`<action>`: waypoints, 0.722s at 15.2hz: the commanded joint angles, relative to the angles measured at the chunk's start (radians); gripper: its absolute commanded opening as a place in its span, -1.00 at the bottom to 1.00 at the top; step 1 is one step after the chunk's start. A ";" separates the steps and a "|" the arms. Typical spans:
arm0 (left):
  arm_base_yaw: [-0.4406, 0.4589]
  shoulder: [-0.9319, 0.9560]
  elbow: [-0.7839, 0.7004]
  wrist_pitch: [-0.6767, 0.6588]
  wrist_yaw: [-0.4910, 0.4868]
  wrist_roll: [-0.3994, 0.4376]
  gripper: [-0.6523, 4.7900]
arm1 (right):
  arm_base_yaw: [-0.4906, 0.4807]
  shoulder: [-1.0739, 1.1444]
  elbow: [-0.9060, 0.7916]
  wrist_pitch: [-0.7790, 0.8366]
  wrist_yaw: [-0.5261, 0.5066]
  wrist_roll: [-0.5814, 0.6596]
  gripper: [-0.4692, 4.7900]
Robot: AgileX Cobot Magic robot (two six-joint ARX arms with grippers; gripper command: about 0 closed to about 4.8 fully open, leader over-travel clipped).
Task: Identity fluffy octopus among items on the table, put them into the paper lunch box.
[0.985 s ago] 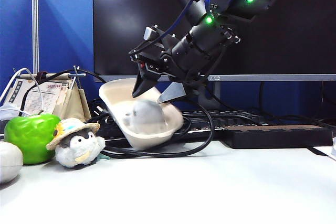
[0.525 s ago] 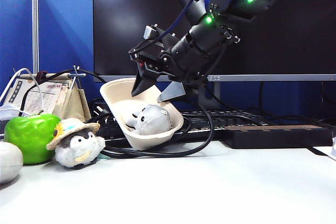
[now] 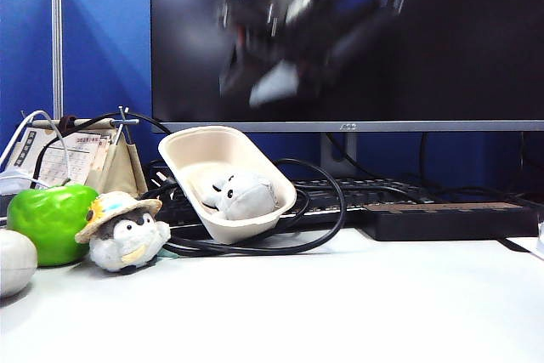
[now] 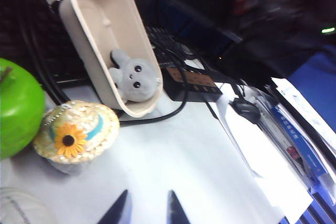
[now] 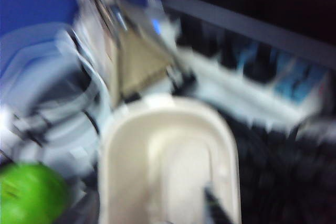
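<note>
The fluffy octopus (image 3: 242,195) is a pale grey plush lying inside the paper lunch box (image 3: 183,146), which leans tilted on cables at the back of the table (image 3: 340,303). The left wrist view shows the octopus (image 4: 135,77) face up at the lower end of the box (image 4: 92,3). My right gripper (image 3: 255,84) is a blur high above the box, fingers apart and holding nothing. Its wrist view is smeared and shows the box (image 5: 168,156), the green apple and clutter behind. My left gripper (image 4: 148,205) hangs open over bare table.
A penguin plush in a straw hat (image 3: 123,231) sits left of the box, beside a green apple (image 3: 51,220) and a white round object (image 3: 15,261). Black cables (image 3: 314,210), a keyboard (image 3: 357,193) and a power strip (image 3: 450,218) lie behind, under a monitor.
The right gripper has lifted fast from just above the box to well above it. The octopus, blurred one second ago, has settled in the box. The left gripper has not moved.
</note>
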 commanded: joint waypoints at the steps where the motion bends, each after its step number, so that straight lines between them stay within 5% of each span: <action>1: 0.000 -0.003 0.000 -0.013 -0.003 0.005 -0.40 | 0.001 -0.116 0.004 -0.042 -0.003 -0.003 0.06; 11: 0.000 -0.003 0.000 -0.014 0.005 0.003 -0.40 | 0.001 -0.258 0.002 -0.390 0.019 -0.003 -0.04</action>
